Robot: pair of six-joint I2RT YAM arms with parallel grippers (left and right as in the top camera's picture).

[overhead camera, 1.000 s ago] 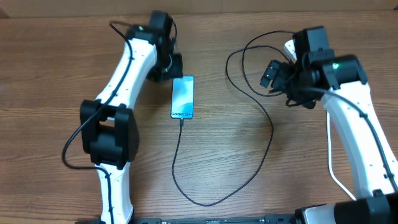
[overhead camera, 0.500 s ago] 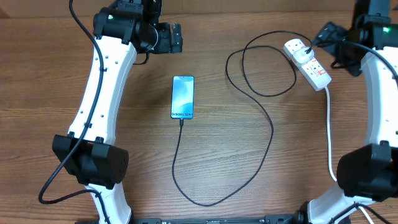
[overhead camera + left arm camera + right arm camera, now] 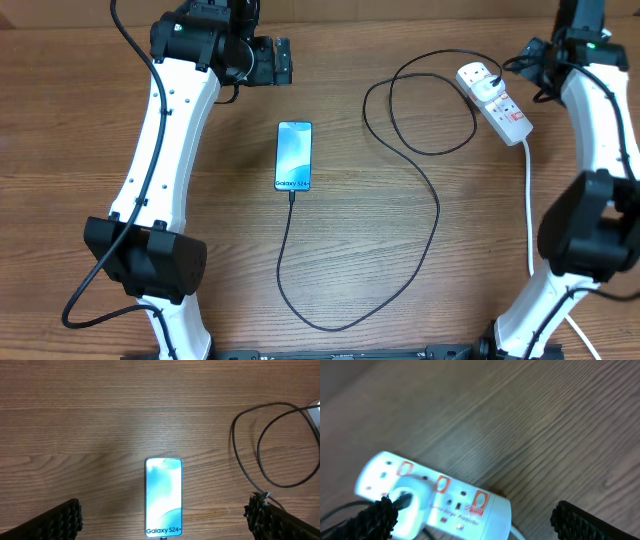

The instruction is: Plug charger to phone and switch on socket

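Observation:
The phone (image 3: 293, 156) lies flat mid-table with its screen lit, also in the left wrist view (image 3: 163, 497). The black charger cable (image 3: 437, 215) runs from the phone's near end, loops round, and ends in a white plug (image 3: 470, 75) seated in the socket (image 3: 503, 108). My left gripper (image 3: 272, 62) hangs open above the table beyond the phone, holding nothing (image 3: 162, 527). My right gripper (image 3: 538, 70) is open just right of the socket's far end. In the right wrist view the socket (image 3: 465, 505) and plug (image 3: 412, 497) lie below the open gripper (image 3: 480, 522).
The socket's thick white cord (image 3: 529, 210) runs down the right side toward the front edge. The charger's slack forms a ring (image 3: 280, 445) left of the socket and a long loop (image 3: 320, 322) near the front. Both white arms flank the table.
My left arm has swung up and back from beside the phone's far end. My right arm has moved off the socket toward the far right, uncovering it.

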